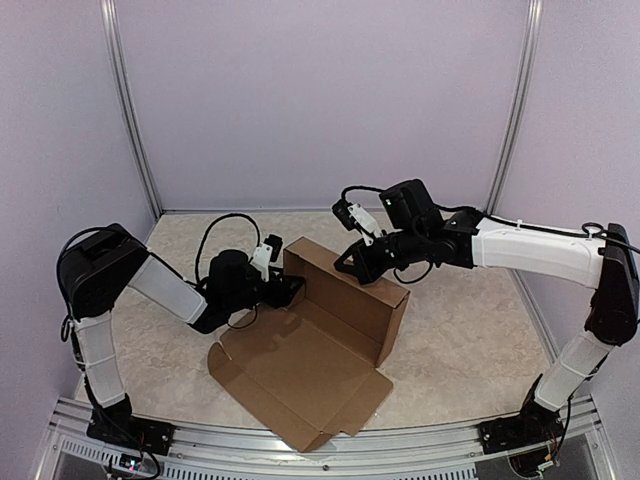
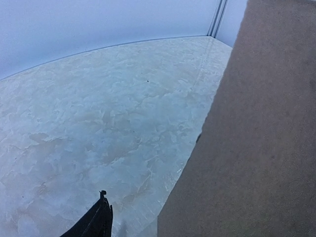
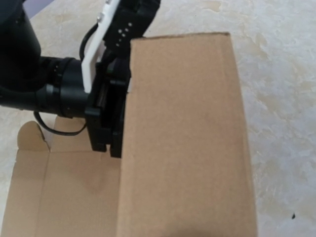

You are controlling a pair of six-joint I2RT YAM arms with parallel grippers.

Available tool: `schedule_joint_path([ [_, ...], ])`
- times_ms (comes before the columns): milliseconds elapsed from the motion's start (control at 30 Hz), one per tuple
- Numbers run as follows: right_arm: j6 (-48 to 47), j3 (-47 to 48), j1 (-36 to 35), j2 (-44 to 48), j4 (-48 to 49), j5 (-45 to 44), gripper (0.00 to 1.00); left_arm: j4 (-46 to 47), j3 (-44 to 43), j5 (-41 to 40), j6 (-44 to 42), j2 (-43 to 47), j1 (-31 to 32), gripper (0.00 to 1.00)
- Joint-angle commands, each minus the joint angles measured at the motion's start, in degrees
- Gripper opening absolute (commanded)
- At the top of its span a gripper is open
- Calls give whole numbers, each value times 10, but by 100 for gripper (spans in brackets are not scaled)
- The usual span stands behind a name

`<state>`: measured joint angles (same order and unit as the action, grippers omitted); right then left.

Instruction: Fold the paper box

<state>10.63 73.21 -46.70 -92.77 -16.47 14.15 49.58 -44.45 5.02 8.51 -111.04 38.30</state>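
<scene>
**Watching the paper box stand half raised**

The paper box (image 1: 300, 375) lies central on the table (image 1: 470, 340), its base flat and its far wall upright. My left gripper (image 1: 288, 290) sits against that wall's left end; my right gripper (image 1: 350, 263) is at its top edge. Whether either claw is spread or pinching the cardboard, I cannot tell.

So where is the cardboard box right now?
In the top view, the paper box sits in the middle of the table, partly folded. Its raised back wall stands between the left gripper and the right gripper.
</scene>
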Motion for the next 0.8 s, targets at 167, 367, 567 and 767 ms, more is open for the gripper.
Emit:
schedule_joint_path([
  [167,11,0,4,6,-31,2,0,-25,-30,8,-3,-30,0,42],
  [367,15,3,4,3,-31,4,0,-35,-40,20,2,-35,-1,14],
  [567,17,4,4,1,-28,6,0,-43,-38,17,10,-27,0,0],
  [767,22,3,4,0,-20,8,0,-51,-29,0,12,-7,0,0],
])
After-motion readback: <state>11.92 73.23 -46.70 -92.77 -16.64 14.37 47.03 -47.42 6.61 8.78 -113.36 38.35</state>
